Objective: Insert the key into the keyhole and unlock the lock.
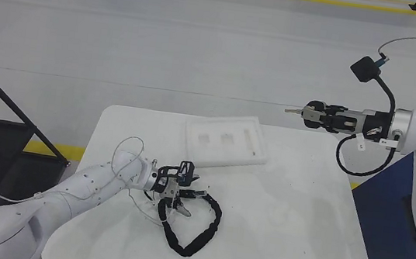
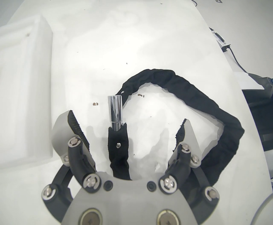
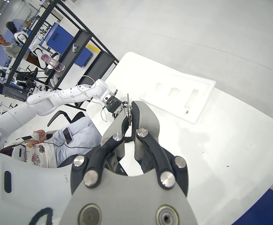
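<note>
White bench [image 1: 291,218] on a pale grey floor carries a white foam tray [image 1: 226,141] with three shallow recesses, lying just beyond the left claw [image 1: 179,192]. That claw is low over the bench with its fingers spread wide, gripping nothing. In its wrist view the left claw [image 2: 128,119] brackets one end of the lock [image 2: 192,89], a chain in a black fabric sleeve. The sleeve end and its chrome cylinder [image 2: 114,110] lie between the fingers, nearer one of them and touching neither. From there the sleeve loops out ahead of the claw and curls back past the other finger. The right claw [image 1: 296,110] hangs in the air high above the bench, well apart from the lock and from the left claw. Its fingers are pinched together on the key [image 3: 128,111], whose thin blade sticks out beyond the fingertips [image 3: 136,106].
</note>
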